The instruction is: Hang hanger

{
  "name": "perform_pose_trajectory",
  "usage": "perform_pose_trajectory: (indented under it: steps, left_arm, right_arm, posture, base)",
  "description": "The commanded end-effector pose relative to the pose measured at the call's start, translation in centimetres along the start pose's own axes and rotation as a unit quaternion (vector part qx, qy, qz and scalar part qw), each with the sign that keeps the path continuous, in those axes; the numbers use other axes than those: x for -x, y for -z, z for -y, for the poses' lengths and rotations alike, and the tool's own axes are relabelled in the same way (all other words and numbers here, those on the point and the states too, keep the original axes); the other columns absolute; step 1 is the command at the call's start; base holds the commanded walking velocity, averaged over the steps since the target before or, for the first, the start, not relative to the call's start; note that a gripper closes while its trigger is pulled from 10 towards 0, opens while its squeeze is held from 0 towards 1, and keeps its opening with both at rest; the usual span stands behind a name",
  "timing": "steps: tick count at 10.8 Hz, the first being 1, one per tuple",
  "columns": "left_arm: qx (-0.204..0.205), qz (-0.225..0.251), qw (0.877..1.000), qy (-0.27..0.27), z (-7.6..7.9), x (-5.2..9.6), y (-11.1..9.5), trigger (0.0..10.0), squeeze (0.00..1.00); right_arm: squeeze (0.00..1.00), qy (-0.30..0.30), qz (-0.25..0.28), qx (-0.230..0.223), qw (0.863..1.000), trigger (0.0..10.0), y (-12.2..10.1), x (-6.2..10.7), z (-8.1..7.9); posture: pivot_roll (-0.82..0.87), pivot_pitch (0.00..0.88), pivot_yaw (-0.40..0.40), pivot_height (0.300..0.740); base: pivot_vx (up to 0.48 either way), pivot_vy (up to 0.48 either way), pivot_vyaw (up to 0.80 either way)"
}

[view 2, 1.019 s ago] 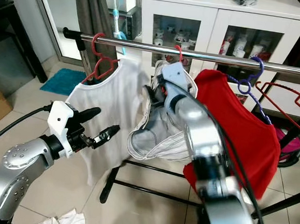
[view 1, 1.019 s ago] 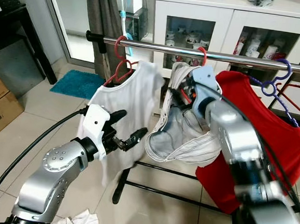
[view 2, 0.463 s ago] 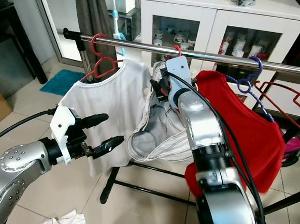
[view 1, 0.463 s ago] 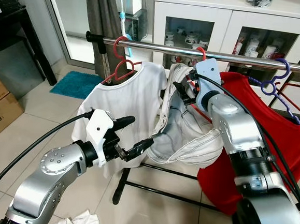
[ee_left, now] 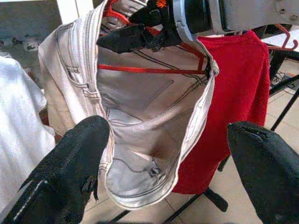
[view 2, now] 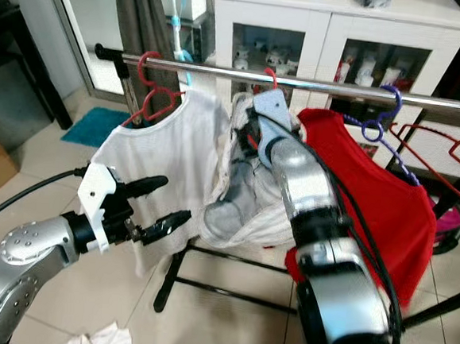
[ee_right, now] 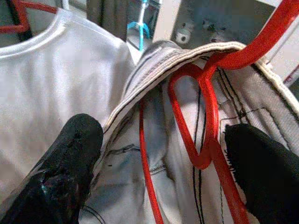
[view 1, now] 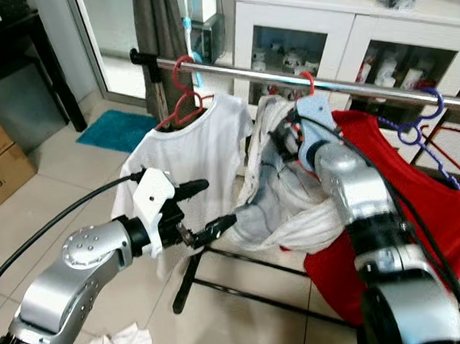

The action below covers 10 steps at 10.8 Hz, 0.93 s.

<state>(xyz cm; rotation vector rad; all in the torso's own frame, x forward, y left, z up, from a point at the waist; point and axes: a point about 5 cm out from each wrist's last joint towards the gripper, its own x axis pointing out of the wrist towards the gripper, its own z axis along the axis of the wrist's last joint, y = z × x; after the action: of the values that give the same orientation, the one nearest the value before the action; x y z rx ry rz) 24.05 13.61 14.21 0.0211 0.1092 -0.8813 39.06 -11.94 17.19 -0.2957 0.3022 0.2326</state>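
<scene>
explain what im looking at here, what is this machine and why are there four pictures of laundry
It is a humanoid robot hanging clothes. Two pictures come from cameras in its head, two from cameras on its wrists. A metal rail carries a white shirt, a red shirt and pale trousers on a red hanger. The right gripper is open around that hanger's neck, just under the rail. The left gripper hovers open in front of the white shirt, holding nothing.

— What is hidden on the rail [view 1: 246,74]?
— The red hanger [ee_right: 205,116] is largely covered by the pale trousers [view 1: 278,216]; the right pincer [view 1: 282,142] is in plain view at their open waist.
— And the cabinet contents?
— Too blurred to be identified.
</scene>
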Motion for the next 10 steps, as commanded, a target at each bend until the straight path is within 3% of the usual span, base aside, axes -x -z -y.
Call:
perform_pose_trajectory:
  steps: [1,2,3,4,10]
  left_arm:
    - [-0.003,-0.004,1.0,0.002,-0.01,0.04,-0.02,10.0,0.0]
    - [-0.003,-0.006,1.0,0.002,-0.02,0.09,0.07,10.0,0.0]
    - [-0.003,-0.007,1.0,0.002,-0.02,0.09,0.09,10.0,0.0]
    - [-0.003,-0.007,1.0,0.002,-0.03,0.03,0.1,10.0,0.0]
    - [-0.003,-0.01,1.0,0.004,0.01,0.03,0.24,10.0,0.0]
  right_arm:
    - [0.0,0.007,0.006,-0.01,1.0,10.0,-0.53,-0.15,0.26]
    - [0.0,0.0,0.009,-0.024,1.0,8.7,-0.82,-0.29,0.35]
    - [0.0,-0.003,0.011,-0.026,1.0,5.7,-0.99,-0.38,0.4]
    - [0.0,-0.007,0.014,-0.025,1.0,0.0,-1.18,-0.62,0.51]
    - [0.0,-0.053,-0.002,0.014,0.998,0.0,-0.79,-0.82,0.4]
  posture:
    - [0.02,0.0,0.095,0.74]
    - [0.01,0.0,0.096,0.74]
    - [0.01,0.0,0.096,0.74]
    - [0.01,0.0,0.094,0.74]
    - [0.01,0.0,0.093,0.74]
  base:
    - [0.0,0.0,0.0]
    - [0.0,0.0,0.0]
    - [0.0,0.0,0.0]
    - [0.0,0.0,0.0]
    - [0.0,0.0,0.0]
